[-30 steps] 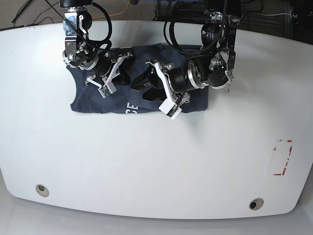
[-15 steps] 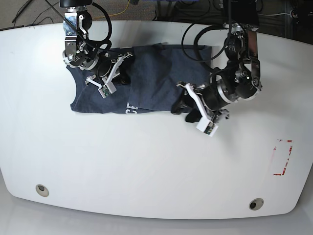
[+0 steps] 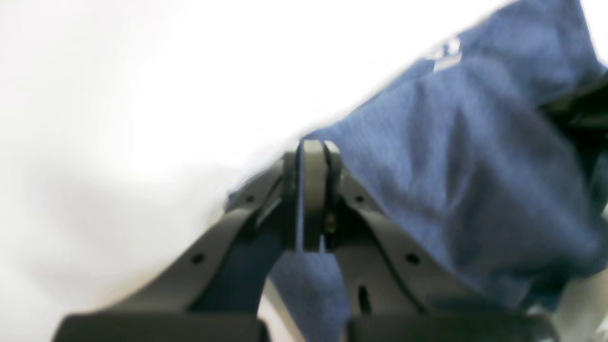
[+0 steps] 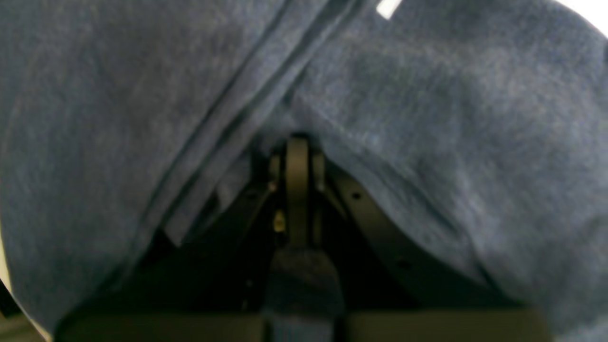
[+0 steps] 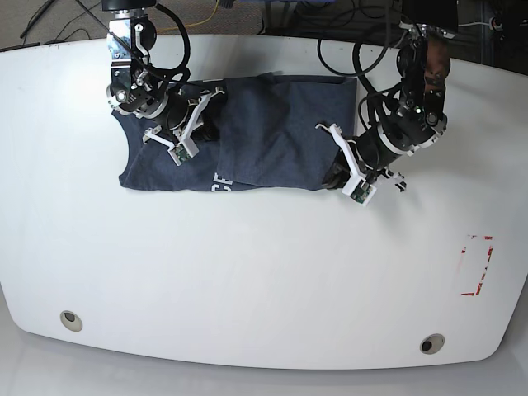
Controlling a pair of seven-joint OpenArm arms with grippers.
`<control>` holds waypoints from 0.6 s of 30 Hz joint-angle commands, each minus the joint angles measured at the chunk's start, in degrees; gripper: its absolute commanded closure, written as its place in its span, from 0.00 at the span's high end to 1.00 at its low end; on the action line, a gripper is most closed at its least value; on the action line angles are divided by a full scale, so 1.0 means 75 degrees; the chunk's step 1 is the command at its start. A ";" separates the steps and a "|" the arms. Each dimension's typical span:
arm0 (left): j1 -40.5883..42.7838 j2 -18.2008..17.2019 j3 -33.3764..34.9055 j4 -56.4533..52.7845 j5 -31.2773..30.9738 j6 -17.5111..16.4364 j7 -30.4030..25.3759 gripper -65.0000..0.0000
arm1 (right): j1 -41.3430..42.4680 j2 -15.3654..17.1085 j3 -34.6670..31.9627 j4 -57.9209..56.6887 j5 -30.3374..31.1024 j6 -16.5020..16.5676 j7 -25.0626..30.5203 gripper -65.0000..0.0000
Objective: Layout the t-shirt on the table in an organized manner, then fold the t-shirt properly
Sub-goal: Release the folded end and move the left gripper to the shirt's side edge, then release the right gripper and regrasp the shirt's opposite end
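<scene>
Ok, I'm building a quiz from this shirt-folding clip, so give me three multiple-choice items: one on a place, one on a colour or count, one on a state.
1. Where does the t-shirt lie on the table?
A. far half, between the arms
B. near edge
C. on the red tape outline

2. What colour is the tape outline?
A. blue
B. red
C. green

3. How is the left gripper?
A. wide open above bare table
B. shut above the t-shirt's edge
C. out of view

Key: 1 A, the base view shows the shirt near the far edge between both arms. 2 B, it shows red at the table's right. 3 B, the left wrist view shows the jaws together with cloth below them.
</scene>
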 commanded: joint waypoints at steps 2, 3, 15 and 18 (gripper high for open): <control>0.0309 0.0012 0.0211 0.0121 0.0503 -0.0003 -0.0968 0.00 | 0.0165 0.0062 0.0057 0.0682 -0.0025 -0.0135 -0.0293 0.00; 0.0379 0.0012 0.0270 0.0121 0.0597 -0.0003 -0.1109 0.00 | 0.0200 0.0062 0.0057 0.0788 -0.0025 -0.0194 -0.0375 0.00; 0.0813 0.0023 0.0633 -0.0137 0.1054 -0.0003 -0.1754 0.00 | 0.0622 0.0062 0.0432 0.2182 -0.0025 -0.0932 -0.1184 0.05; 0.0813 0.0012 0.0610 -0.0313 0.1054 -0.0003 -0.1754 0.00 | 0.0681 -0.0031 0.0959 0.2264 0.0010 -0.0979 -0.1242 0.21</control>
